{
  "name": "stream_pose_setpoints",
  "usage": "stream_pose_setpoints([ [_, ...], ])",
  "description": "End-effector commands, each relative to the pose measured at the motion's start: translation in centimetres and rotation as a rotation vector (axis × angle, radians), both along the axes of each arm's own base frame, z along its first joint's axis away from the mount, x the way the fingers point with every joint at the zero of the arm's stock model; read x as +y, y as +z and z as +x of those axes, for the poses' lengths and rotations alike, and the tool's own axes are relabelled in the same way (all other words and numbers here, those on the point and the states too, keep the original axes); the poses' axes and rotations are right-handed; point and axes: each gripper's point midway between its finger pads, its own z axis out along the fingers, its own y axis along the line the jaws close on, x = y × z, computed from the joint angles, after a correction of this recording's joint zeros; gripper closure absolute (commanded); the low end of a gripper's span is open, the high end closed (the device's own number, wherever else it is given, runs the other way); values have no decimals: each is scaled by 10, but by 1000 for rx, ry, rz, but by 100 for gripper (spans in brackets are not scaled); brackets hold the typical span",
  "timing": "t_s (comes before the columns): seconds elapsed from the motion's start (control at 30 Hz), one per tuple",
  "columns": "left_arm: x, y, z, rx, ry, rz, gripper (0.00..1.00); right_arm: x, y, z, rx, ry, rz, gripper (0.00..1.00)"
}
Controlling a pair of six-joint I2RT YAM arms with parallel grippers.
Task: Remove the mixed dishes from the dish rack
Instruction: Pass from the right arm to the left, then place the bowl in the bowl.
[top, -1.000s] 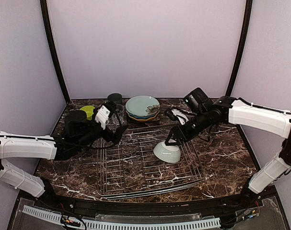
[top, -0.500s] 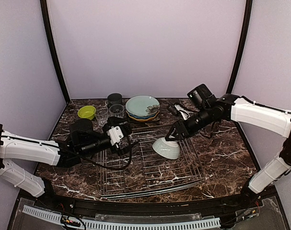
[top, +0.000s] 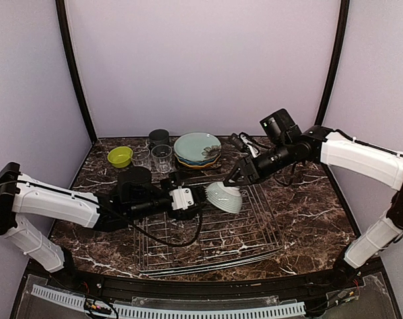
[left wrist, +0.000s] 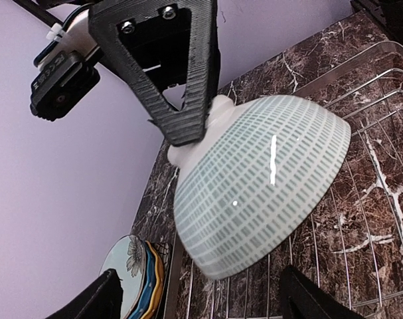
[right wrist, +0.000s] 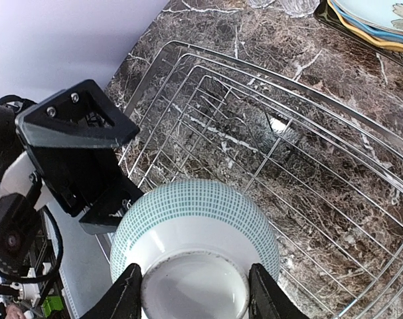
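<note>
1. Top view: right gripper (top: 232,183) is clamped on the foot of the patterned bowl (top: 224,198). The bowl is tipped, foot up toward that gripper, over the far half of the dish rack (top: 208,260).
2. Same view only: plate stack (top: 197,147), two glasses (top: 162,157), dark mug (top: 159,137) and lime bowl (top: 120,156) sit on the table (top: 307,219) behind the rack, outside it.
3. The top view hides the jaw gap of the left gripper (top: 198,197). The left wrist view settles it: fingers (left wrist: 98,300) are spread wide at the frame corners, the bowl's outer wall is ahead between them, and there is no contact. The pattern reads as teal dashes on white.
4. Right wrist view: its own fingers (right wrist: 125,292) sit on both sides of the foot ring, and the left claw is close beyond the bowl.
5. Bowl rim touching the wires or clear of them — can't tell from any view.
</note>
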Motion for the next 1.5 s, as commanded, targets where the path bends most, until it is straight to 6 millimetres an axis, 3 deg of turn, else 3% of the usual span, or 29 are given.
stream_pose_setpoints([
  [0.0,-16,14,1,-93,10,-5,22,17,22,7,-9,24,114,70],
  [0.37,-21,52,6,-221,88,-110,52,24,12,4,45,39,152,71],
  [0.43,-19,54,5,-230,88,-120,60,25,9,3,57,38,157,71],
  [0.57,-19,55,0,-246,71,-119,93,27,10,2,73,45,177,70],
  [0.63,-19,55,0,-253,72,-120,99,28,13,1,79,48,194,70],
  [0.8,-18,57,1,-258,85,-130,99,30,21,2,72,52,213,60],
  [1.0,-5,67,14,-229,193,-174,99,14,33,20,19,-6,225,37],
  [1.17,26,89,50,-113,411,-251,99,-7,48,35,-74,-73,219,20],
  [1.47,129,134,131,189,802,-470,99,-30,58,46,-217,-139,177,7],
])
